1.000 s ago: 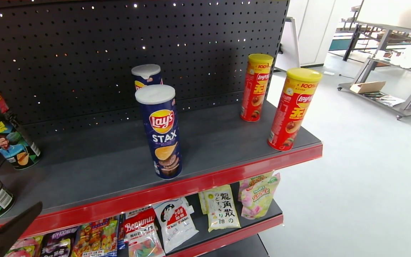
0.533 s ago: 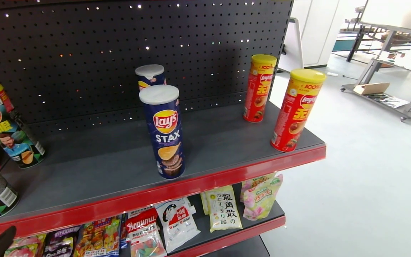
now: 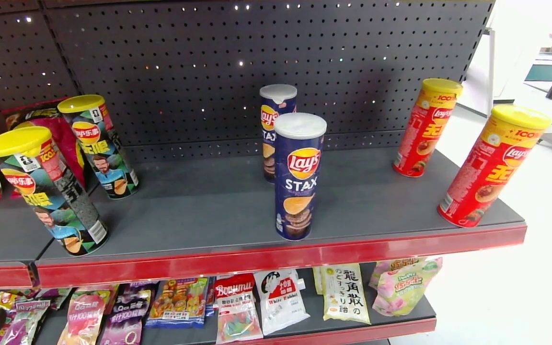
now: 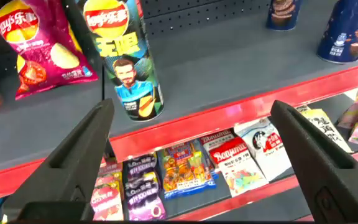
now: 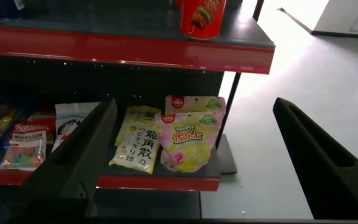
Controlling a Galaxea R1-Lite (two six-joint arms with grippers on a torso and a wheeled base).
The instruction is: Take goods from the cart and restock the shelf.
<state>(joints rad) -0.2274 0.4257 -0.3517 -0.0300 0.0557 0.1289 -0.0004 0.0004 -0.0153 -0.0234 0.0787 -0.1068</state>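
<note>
The shelf is carrying upright chip cans: two blue cans standing mid-shelf, two red cans toward its right end. The left gripper is gaping empty, well apart from a green can; the right gripper is gaping empty before the snack bags below.

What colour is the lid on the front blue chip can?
The lid is white, clearest in the head view.
</note>
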